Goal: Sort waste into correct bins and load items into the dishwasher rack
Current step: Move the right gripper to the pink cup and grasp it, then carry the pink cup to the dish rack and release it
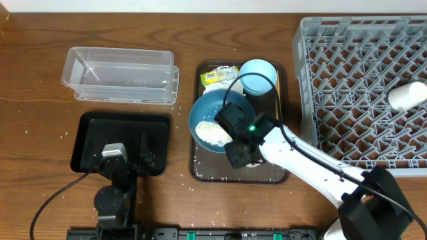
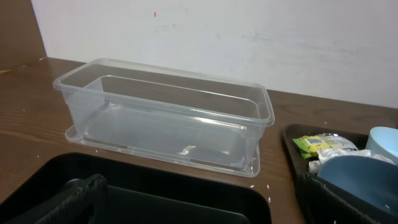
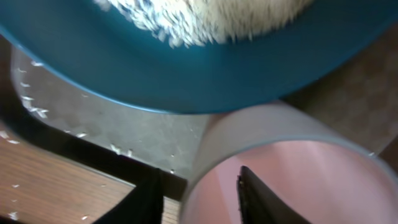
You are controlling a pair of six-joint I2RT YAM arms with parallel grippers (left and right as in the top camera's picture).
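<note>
Fingers of the right claw (image 3: pixel 199 179) straddled the rim of the pink cup (image 3: pixel 292 180), one inside, one outside, spread and not pinching it. Just behind it on the brown tray (image 1: pixel 203 172) sat the dark-blue bowl (image 1: pixel 207 109) holding rice (image 1: pixel 212 135). To the left, the left claw (image 1: pixel 127 157) hung released over the black tray (image 1: pixel 92 133), the clear tub (image 1: pixel 120 75) beyond.

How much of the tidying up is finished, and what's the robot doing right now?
One white cup already lies in the rack. Right now the right hand straddles the rim of the pink cup, not clamped yet. Left to do: the rice in the blue bowl, the wrapper, and the light-blue cup. The clear tub and black tray look empty.
</note>
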